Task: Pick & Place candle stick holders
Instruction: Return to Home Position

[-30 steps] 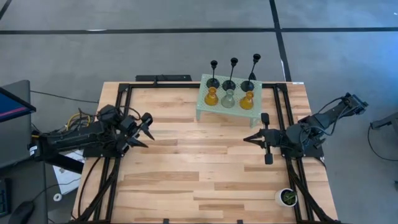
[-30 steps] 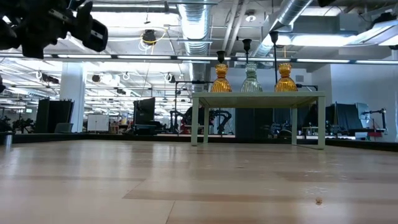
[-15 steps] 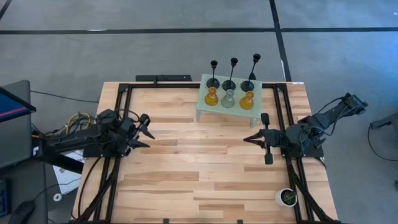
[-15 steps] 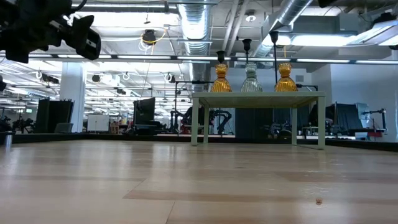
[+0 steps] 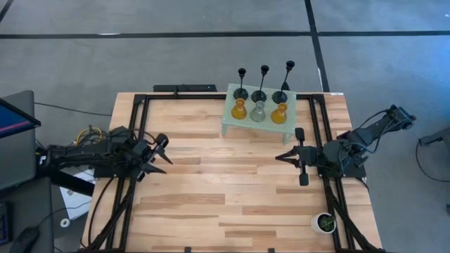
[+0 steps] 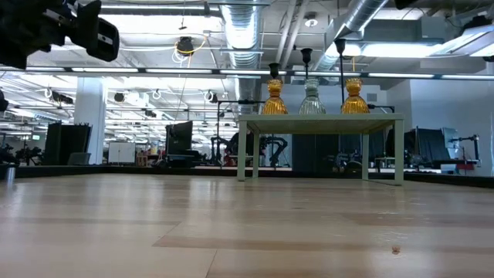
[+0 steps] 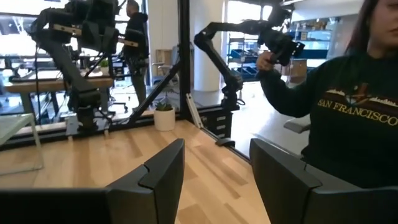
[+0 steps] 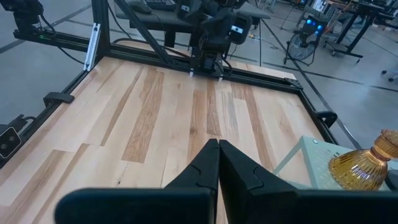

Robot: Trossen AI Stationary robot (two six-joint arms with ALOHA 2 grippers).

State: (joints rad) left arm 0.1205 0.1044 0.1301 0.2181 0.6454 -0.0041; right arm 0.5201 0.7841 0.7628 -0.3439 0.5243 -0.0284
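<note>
A: What could go wrong from here?

B: Little, I'd judge, but not nothing. All six holders stand on the pale green shelf (image 5: 230, 126) at the upper middle of the high view. The three black stemmed holders (image 5: 259, 93) are in the back row. The two amber holders (image 5: 240, 110) and the grey-green holder (image 5: 259, 112) are in front. The right tool (image 5: 280, 157), its fingers pressed together, is over the tabletop (image 5: 211, 204), near the shelf and below its right end in the frame. If that arm swept toward the shelf as it folds home, it could bump a leg. The thin black holders would likely tip first.

A: And the other arm?

B: The left tool (image 5: 162, 154), fingers apart and holding nothing, is at the left side of the frame, well apart from the shelf. Its hazard is the loose cabling (image 5: 88, 133) by the frame rail, which might snag. The small potted plant (image 5: 324, 223) at lower right sits below the right arm's base in the frame.

A: What can't you make out?

B: In the low view the black holders are mostly screened by the glass ones, so only their stems show. The right wrist view cuts off one amber holder at its right edge. The left wrist view shows no holder at all. It shows a person (image 7: 351, 118) in a dark sweatshirt beyond the tabletop, cut off at the frame's right. I cannot tell how close each holder stands to the shelf's edge.
</note>
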